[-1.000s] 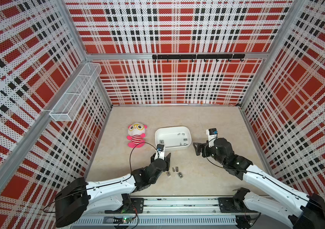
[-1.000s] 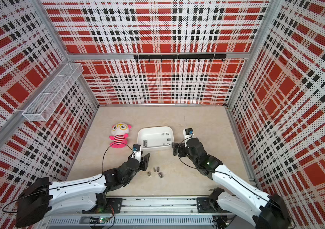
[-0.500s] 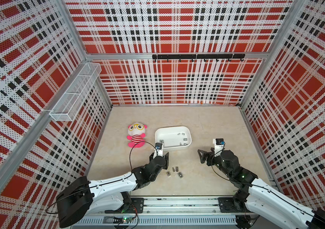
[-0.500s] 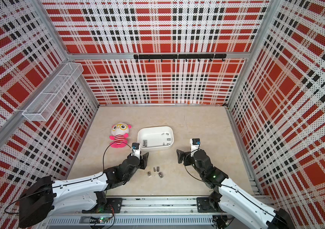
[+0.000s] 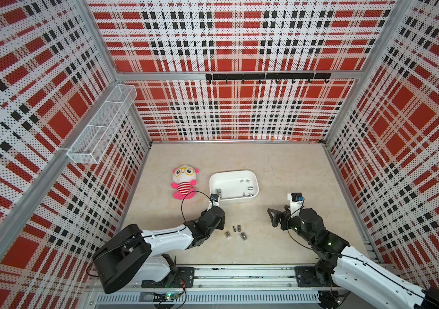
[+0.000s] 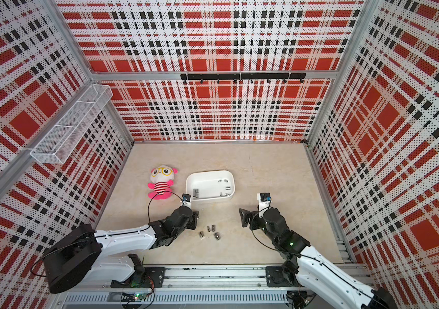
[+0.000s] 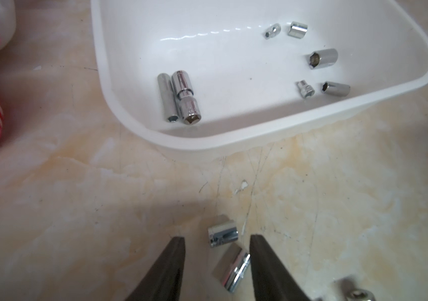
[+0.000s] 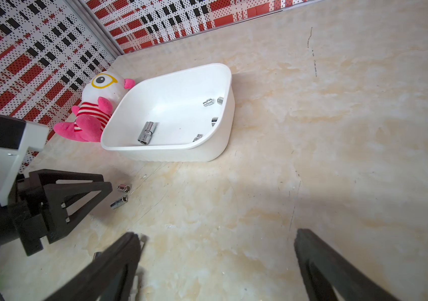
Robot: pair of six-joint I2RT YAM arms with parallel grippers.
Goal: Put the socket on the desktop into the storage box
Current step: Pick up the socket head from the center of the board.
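Note:
Several small chrome sockets (image 5: 234,228) lie on the beige desktop (image 5: 279,174) in front of the white storage box (image 5: 226,184). In the left wrist view, two sockets (image 7: 222,233) sit between the fingers (image 7: 179,250) of my left gripper (image 7: 216,242), which is low over them. Its jaws are apart and clamp nothing. The storage box (image 7: 233,140) holds several sockets (image 7: 185,96). My right gripper (image 8: 216,247) is open wide over bare desktop, right of the loose sockets (image 8: 123,188), with nothing in it. Both top views show it as right gripper (image 6: 243,218).
A pink and white plush doll (image 5: 183,182) lies just left of the storage box. A white wire-mesh basket (image 5: 100,125) hangs on the left wall. A black hook rail (image 5: 266,77) runs along the back wall. Plaid walls enclose the desktop on three sides.
My right arm has pulled back from the storage box toward the front, jaws still wide. My left gripper has settled over the loose sockets and its jaws have narrowed.

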